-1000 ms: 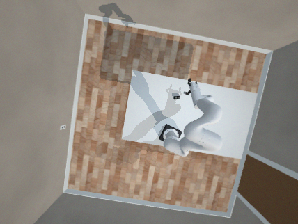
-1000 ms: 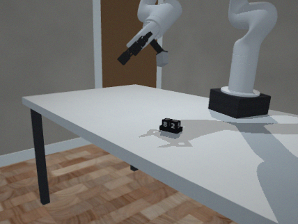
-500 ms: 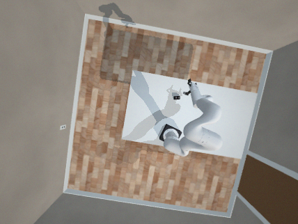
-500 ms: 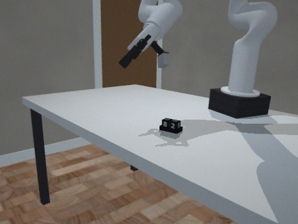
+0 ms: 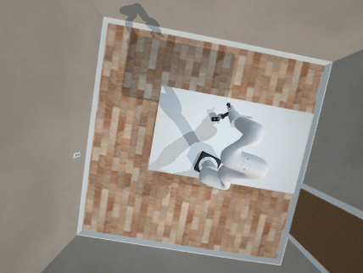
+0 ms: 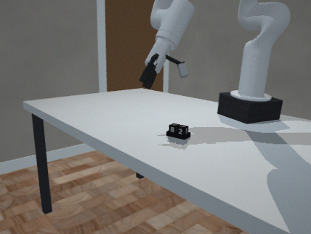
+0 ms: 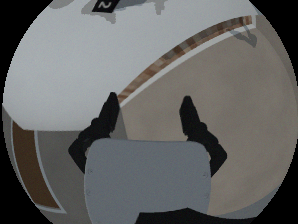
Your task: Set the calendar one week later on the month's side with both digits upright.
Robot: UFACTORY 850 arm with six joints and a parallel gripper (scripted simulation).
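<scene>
The calendar (image 6: pixel 179 131) is a small black tray with two black cubes side by side, standing flat near the middle of the white table (image 6: pixel 203 145). The side facing the exterior camera reads 8 and 2. My gripper (image 6: pixel 147 81) is open and empty. It hangs tilted high above the table, behind and left of the calendar; it also shows in the overhead view (image 5: pixel 228 105). In the wrist view its fingers stand wide apart with nothing between them.
The arm's black base block (image 6: pixel 250 107) stands on the table to the right of the calendar. The table's near edge runs some way in front of the calendar. A brown door (image 6: pixel 127 43) is in the wall behind.
</scene>
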